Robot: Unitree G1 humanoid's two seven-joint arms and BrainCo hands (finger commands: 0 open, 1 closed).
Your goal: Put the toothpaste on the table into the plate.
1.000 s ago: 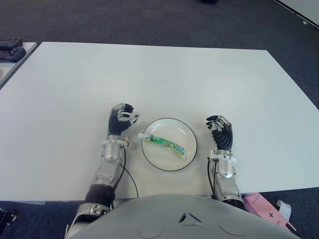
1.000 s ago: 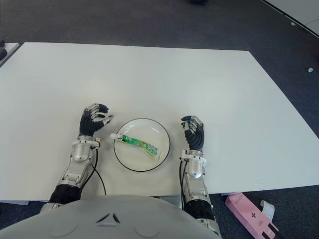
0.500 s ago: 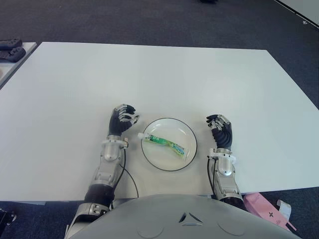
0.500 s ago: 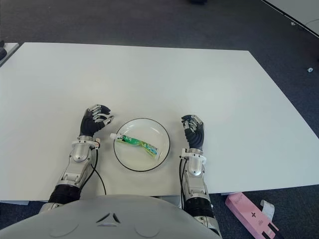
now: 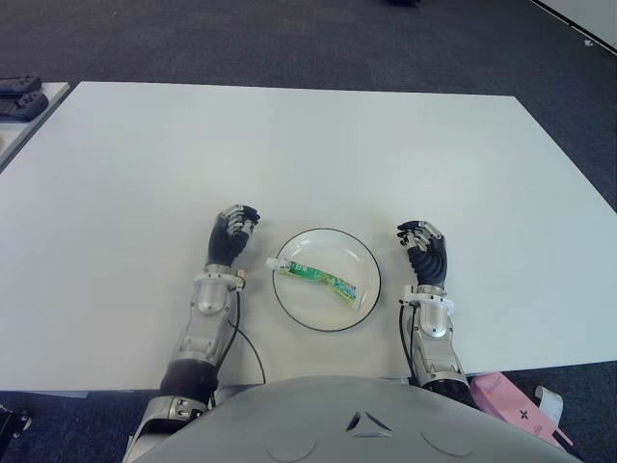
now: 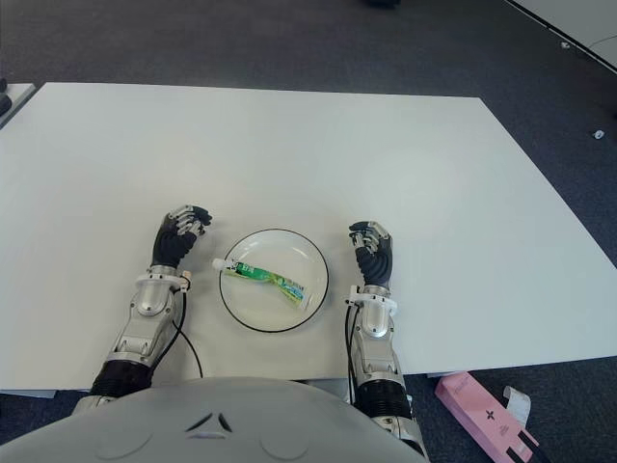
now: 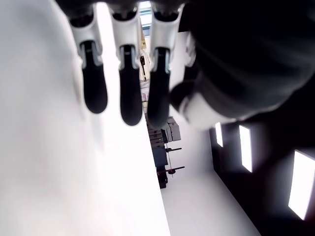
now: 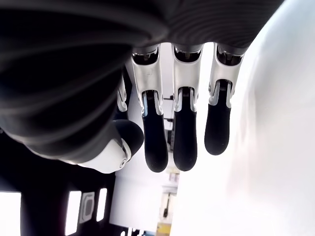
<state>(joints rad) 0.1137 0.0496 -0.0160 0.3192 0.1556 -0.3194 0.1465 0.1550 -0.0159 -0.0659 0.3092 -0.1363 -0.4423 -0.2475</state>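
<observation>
Nearest us, the left robot hand (image 5: 234, 234) has just slipped back and a little away from the plate (image 5: 366, 267); a second ago its fingers reached closer to the rim, with the thumb out toward the cap. Now they're loosely curled around nothing, and the wrist view shows them hanging free over bare worktop (image 5: 289, 145). Over on the other side of the plate, the right robot hand (image 5: 425, 254) hasn't budged, fingers relaxed and likewise empty.

And there's the toothpaste (image 5: 323, 281), lying flat inside the plate, white cap toward the left robot hand, crimped end toward the right. It hasn't shifted at all. I'd call that job done: released, settled, left robot hand clear of it.

Writing? The tube has a green printed band, but nothing on it is legible from here. Farther out, bare white worktop.
</observation>
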